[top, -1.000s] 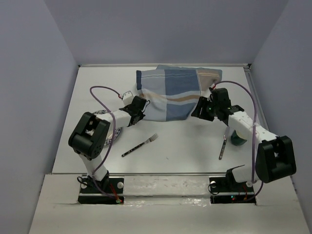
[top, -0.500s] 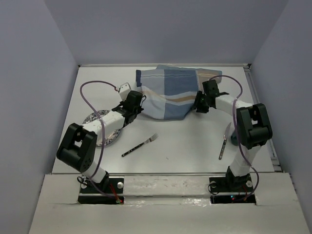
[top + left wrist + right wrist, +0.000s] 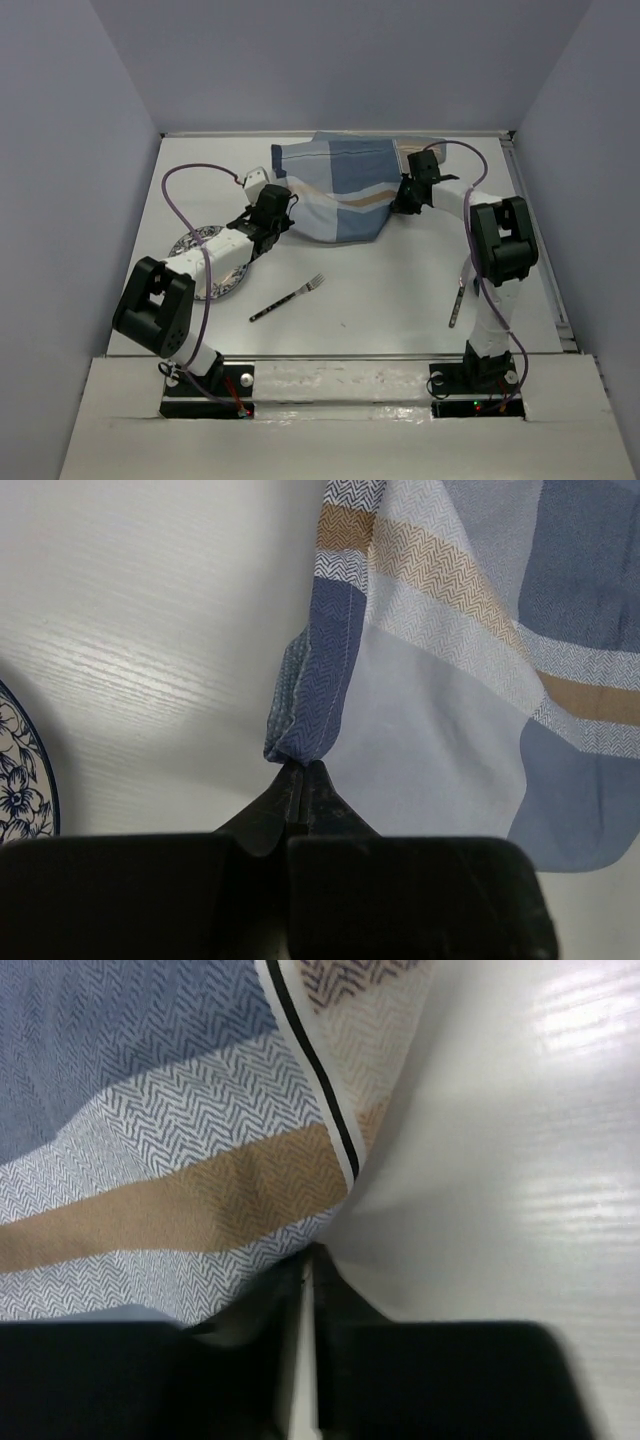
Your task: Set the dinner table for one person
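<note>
One striped cloth [image 3: 335,190], shifted slightly farther up the dinner table [image 3: 380,290] than before; left gripper [image 3: 300,768] and right gripper [image 3: 308,1253] each pinched shut on its edge.

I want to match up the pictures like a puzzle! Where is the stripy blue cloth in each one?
Top external: the striped cloth is at the far middle of the dinner table, between the two arms.
Left wrist: it fills the upper right, its corner pinched in the left gripper.
Right wrist: it fills the upper left, its edge pinched in the right gripper.
Shared landmark: the white dinner table, bare beside the cloth in every view.
</note>
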`<state>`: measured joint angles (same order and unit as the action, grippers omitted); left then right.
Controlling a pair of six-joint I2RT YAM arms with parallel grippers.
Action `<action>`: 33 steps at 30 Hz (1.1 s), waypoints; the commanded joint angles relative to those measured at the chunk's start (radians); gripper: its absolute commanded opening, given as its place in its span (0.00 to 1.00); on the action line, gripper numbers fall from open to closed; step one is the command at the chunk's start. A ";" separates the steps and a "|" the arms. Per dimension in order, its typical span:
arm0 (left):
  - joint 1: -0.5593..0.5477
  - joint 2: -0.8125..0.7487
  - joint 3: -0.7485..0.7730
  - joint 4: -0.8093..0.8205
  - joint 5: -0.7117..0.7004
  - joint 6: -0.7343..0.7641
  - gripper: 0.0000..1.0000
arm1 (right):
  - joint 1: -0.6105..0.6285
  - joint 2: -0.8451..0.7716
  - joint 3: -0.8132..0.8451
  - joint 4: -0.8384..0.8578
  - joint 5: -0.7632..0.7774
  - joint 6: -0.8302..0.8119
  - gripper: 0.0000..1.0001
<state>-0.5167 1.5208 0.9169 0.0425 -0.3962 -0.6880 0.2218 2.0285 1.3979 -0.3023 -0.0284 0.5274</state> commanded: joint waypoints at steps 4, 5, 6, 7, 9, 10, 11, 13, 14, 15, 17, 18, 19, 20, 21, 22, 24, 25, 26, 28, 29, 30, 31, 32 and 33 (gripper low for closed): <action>0.001 -0.040 0.123 0.020 -0.052 0.076 0.00 | -0.006 -0.062 0.101 0.023 0.102 -0.094 0.00; 0.004 -0.039 0.140 0.019 -0.055 0.084 0.00 | -0.006 -0.086 0.119 0.013 0.117 -0.110 0.00; 0.003 -0.037 0.157 0.016 -0.055 0.091 0.00 | -0.006 -0.143 0.128 -0.004 0.131 -0.124 0.00; 0.003 -0.040 0.174 0.014 -0.061 0.105 0.00 | -0.006 -0.174 0.133 -0.024 0.140 -0.135 0.00; 0.003 -0.062 0.206 0.007 -0.069 0.114 0.00 | -0.006 -0.274 0.119 -0.101 0.137 -0.148 0.00; 0.003 -0.071 0.215 0.007 -0.081 0.126 0.00 | -0.006 -0.313 0.096 -0.131 0.121 -0.141 0.00; 0.003 -0.082 0.214 0.007 -0.087 0.130 0.00 | -0.006 -0.348 0.063 -0.136 0.101 -0.132 0.00; 0.003 -0.105 0.209 0.007 -0.093 0.136 0.00 | -0.006 -0.421 -0.055 -0.144 0.056 -0.115 0.00; 0.003 -0.117 0.200 0.005 -0.083 0.134 0.00 | -0.006 -0.430 -0.127 -0.140 0.036 -0.097 0.00; 0.003 -0.123 0.194 0.004 -0.082 0.133 0.00 | -0.006 -0.430 -0.128 -0.130 0.038 -0.093 0.00; 0.003 -0.134 0.186 -0.001 -0.069 0.130 0.00 | -0.006 -0.386 -0.155 -0.120 0.038 -0.089 0.03; 0.003 -0.145 0.177 -0.006 -0.070 0.133 0.00 | -0.006 -0.363 -0.140 -0.121 0.038 -0.099 0.19; 0.004 -0.151 0.171 -0.007 -0.078 0.137 0.00 | -0.006 -0.312 -0.090 -0.112 0.015 -0.107 0.28; 0.003 -0.155 0.159 -0.007 -0.082 0.151 0.00 | -0.006 -0.283 -0.058 -0.107 -0.017 -0.121 0.54; 0.004 -0.162 0.154 -0.009 -0.084 0.159 0.00 | -0.006 -0.257 -0.022 -0.103 -0.024 -0.121 0.64; 0.004 -0.165 0.152 -0.012 -0.084 0.163 0.00 | -0.006 -0.231 0.010 -0.098 -0.034 -0.124 0.72; 0.006 -0.174 0.134 -0.015 -0.075 0.165 0.00 | -0.006 -0.151 0.099 -0.075 -0.045 -0.124 0.84; 0.003 -0.185 0.126 -0.013 -0.061 0.157 0.00 | -0.006 -0.124 0.125 -0.058 -0.050 -0.122 0.84; 0.003 -0.189 0.111 -0.009 -0.052 0.154 0.00 | -0.016 -0.091 0.172 -0.054 -0.070 -0.104 0.85; 0.003 -0.201 0.094 -0.009 -0.035 0.142 0.00 | -0.030 0.008 0.214 -0.051 -0.097 -0.066 0.85; 0.003 -0.208 0.085 -0.009 -0.026 0.139 0.00 | -0.030 0.037 0.231 -0.043 -0.113 -0.043 0.85; 0.003 -0.218 0.068 -0.009 -0.021 0.134 0.00 | -0.041 0.064 0.255 -0.035 -0.146 -0.003 0.83; 0.003 -0.224 0.060 -0.007 -0.015 0.136 0.00 | -0.041 0.106 0.265 -0.015 -0.149 0.011 0.81; 0.001 -0.228 0.050 -0.009 -0.013 0.137 0.00 | -0.041 0.124 0.273 -0.006 -0.153 0.040 0.74; 0.001 -0.234 0.048 -0.009 -0.013 0.140 0.00 | -0.041 0.139 0.289 0.005 -0.153 0.052 0.68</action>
<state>-0.5152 1.3476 0.9901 0.0101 -0.4103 -0.5529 0.1982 2.1212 1.6115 -0.3695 -0.1246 0.4835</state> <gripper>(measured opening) 0.014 0.756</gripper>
